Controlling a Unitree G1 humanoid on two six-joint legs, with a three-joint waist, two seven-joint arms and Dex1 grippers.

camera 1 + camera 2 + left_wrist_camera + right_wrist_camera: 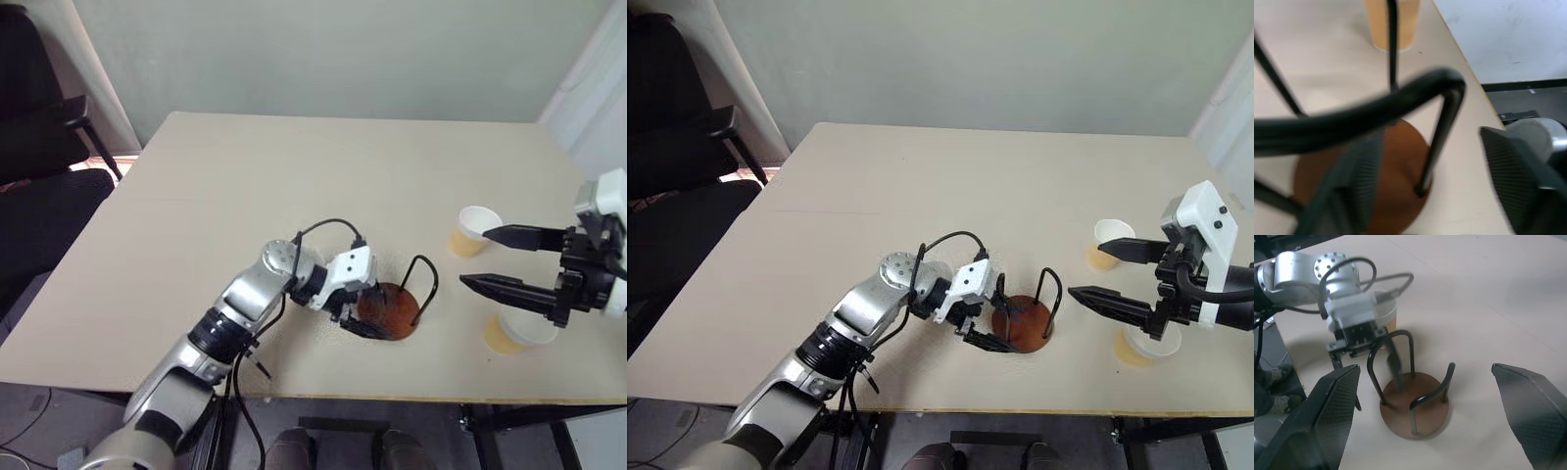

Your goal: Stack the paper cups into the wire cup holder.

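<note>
The left hand (988, 315) sits at the wire cup holder (392, 309) near the tabletop's (245, 196) front edge, its fingers apart astride one wire loop and closed on nothing; the holder's disc base looks bare. The right hand (495, 260) hovers wide open and empty between two upright paper cups (472, 231), so it is much the nearer arm for the next pick; the holder lies to its left, while a third cup (1386, 316) stands behind the left wrist.

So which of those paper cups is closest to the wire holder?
The cup just behind the left gripper, beside the holder. The other two cups stand well off, by the right gripper.
</note>
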